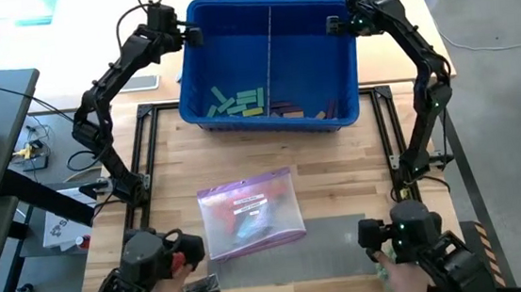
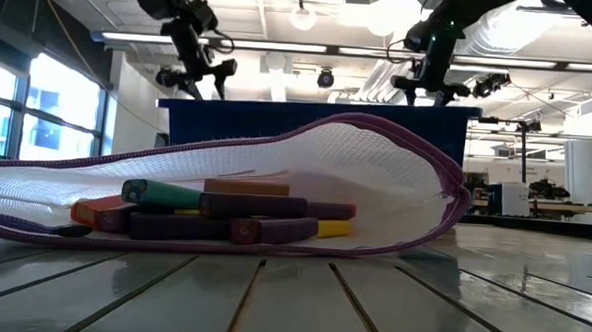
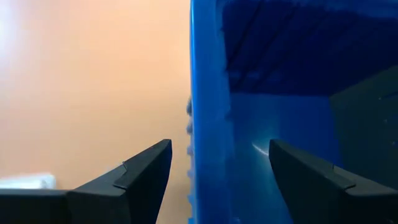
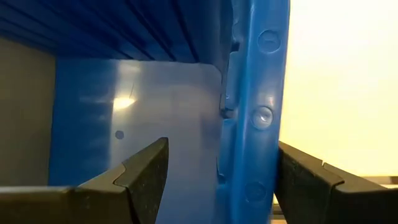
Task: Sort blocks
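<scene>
- The landmark is the blue bin (image 1: pixel 268 65) at the far middle of the wooden table (image 1: pixel 338 172); a thin divider (image 1: pixel 270 55) splits it into a left and a right compartment.
- The left gripper (image 1: pixel 192 35) is at the bin's far left corner. Its wrist view shows the two dark fingers (image 3: pixel 134 180) spread wide on either side of the bin's blue wall (image 3: pixel 208 112), one outside and one inside, not closed on it and holding nothing.
- The right gripper (image 1: pixel 335 24) is at the bin's far right corner. Its fingers (image 4: pixel 140 174) likewise straddle the bin's rim (image 4: pixel 258 112), parted, with no block between them; whether the pads touch the plastic I cannot tell.
- Blocks (image 1: pixel 238 103) lie loose in the bin's left compartment near its front wall: lime yellow-green and teal bars in a small heap.
- Further blocks (image 1: pixel 300 111) sit in the right compartment along the front wall: dark purple and tan, though shadow there makes the colours hard to read.
- A clear mesh pouch (image 1: pixel 250 213) with a purple edge lies on the table in front of the bin, well apart from it. From table height its mouth gapes open, and more blocks (image 2: pixel 214 217) rest inside: purple, teal, orange-tan and yellow bars piled together.
- The pouch partly overlaps a flat grey mat (image 1: pixel 331 249) near the table's front edge.
</scene>
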